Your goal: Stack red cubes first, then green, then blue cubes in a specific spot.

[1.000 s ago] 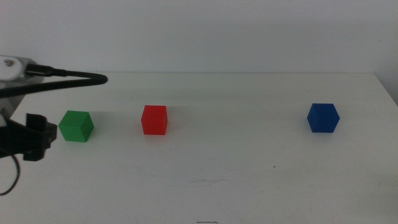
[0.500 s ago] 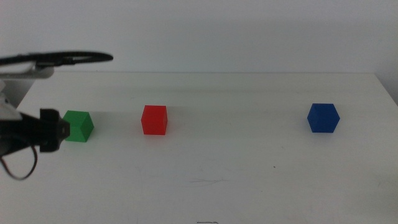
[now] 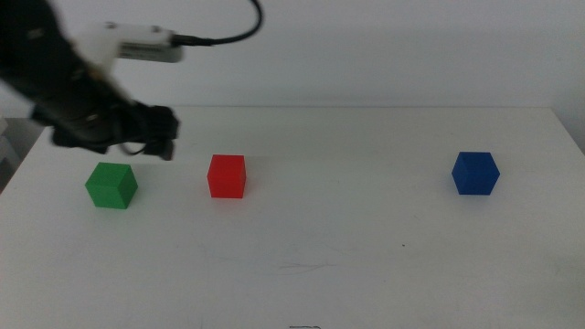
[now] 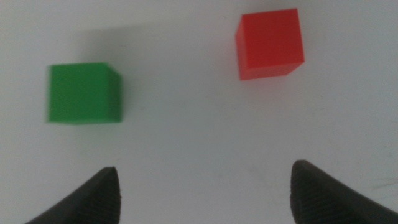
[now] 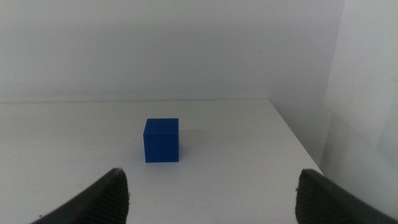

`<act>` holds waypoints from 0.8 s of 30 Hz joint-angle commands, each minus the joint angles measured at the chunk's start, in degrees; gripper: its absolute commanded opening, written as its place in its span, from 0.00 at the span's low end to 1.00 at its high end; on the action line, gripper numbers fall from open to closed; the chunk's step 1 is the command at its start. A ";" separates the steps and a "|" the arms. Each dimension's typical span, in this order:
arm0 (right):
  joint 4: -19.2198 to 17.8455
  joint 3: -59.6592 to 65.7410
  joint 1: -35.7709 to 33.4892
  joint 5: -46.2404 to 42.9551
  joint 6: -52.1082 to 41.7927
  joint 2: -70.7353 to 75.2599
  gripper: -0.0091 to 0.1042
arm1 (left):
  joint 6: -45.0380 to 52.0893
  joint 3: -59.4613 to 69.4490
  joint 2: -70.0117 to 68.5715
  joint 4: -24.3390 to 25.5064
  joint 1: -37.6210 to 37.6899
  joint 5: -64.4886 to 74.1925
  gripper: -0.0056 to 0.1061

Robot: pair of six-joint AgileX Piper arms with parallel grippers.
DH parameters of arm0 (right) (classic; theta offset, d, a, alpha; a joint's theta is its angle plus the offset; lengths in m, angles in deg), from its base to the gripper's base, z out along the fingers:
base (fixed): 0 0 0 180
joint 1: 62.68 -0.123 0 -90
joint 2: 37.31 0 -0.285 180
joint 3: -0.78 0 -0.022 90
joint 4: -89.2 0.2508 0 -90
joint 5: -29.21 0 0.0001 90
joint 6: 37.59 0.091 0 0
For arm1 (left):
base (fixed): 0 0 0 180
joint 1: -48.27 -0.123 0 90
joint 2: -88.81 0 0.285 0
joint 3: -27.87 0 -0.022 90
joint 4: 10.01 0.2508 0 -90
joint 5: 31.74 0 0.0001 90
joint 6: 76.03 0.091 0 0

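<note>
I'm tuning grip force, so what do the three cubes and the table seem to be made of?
Red cube, green cube, blue cube: solid-looking, matte and evenly coloured with crisp edges, probably painted wood or plastic; the look leaves it open. Table: smooth white, slightly scuffed, likely laminate. The open left end effector hovers above the red and green cubes.

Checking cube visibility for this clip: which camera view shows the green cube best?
The middle view: the green cube appears sharp and whole on the table, left of the red cube, with the left end effector above it. The left wrist view shows it larger but blurred. The right wrist view does not show it.
</note>
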 commanded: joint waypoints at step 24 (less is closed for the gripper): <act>-0.48 -1.38 0.00 -4.35 -0.75 0.87 0.91 | -4.57 -32.80 33.80 0.24 6.48 5.32 0.89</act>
